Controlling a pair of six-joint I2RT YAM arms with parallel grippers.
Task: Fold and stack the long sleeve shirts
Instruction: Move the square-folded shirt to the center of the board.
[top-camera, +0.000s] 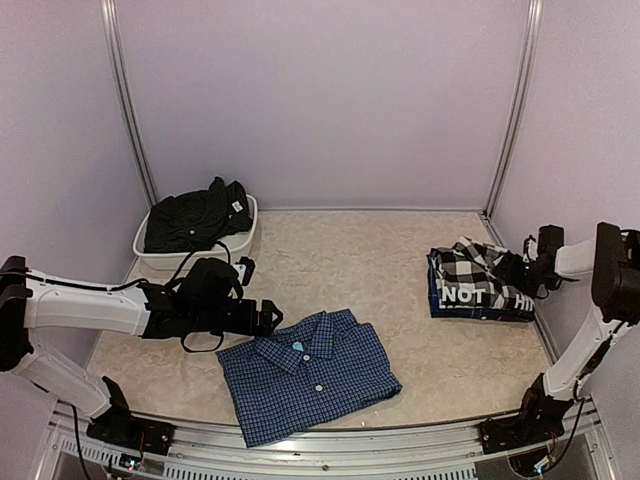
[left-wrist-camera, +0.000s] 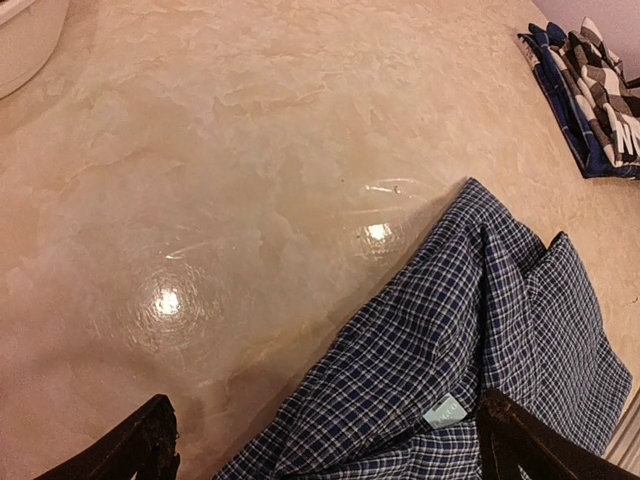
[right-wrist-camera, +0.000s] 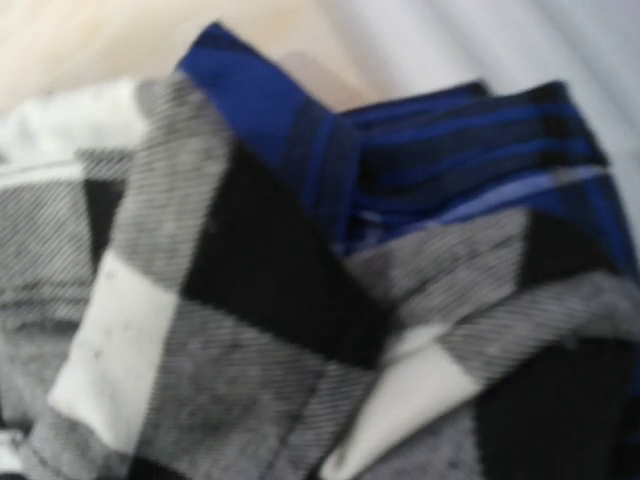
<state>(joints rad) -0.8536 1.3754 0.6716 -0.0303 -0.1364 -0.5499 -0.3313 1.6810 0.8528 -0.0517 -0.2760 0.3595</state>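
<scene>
Check shirt and blue shirt lie folded, the check one stacked on another blue shirt; black shirt remains. Left gripper jaws are open; right gripper, cannot tell.

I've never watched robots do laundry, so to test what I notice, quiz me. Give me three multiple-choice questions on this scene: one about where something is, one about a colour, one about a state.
1. Where is the black shirt?
A. in the white tub
B. draped over an arm
C. hanging on the wall

2. The lettering on the black-and-white shirt is:
A. red
B. white
C. yellow

3. The left gripper is:
A. shut on a sleeve
B. shut on the tub
C. open

Answers:
A, it lies bundled in the tub at the far left.
B, white letters show along the shirt's near edge.
C, the left wrist view shows its fingers wide apart over the blue shirt.
</scene>
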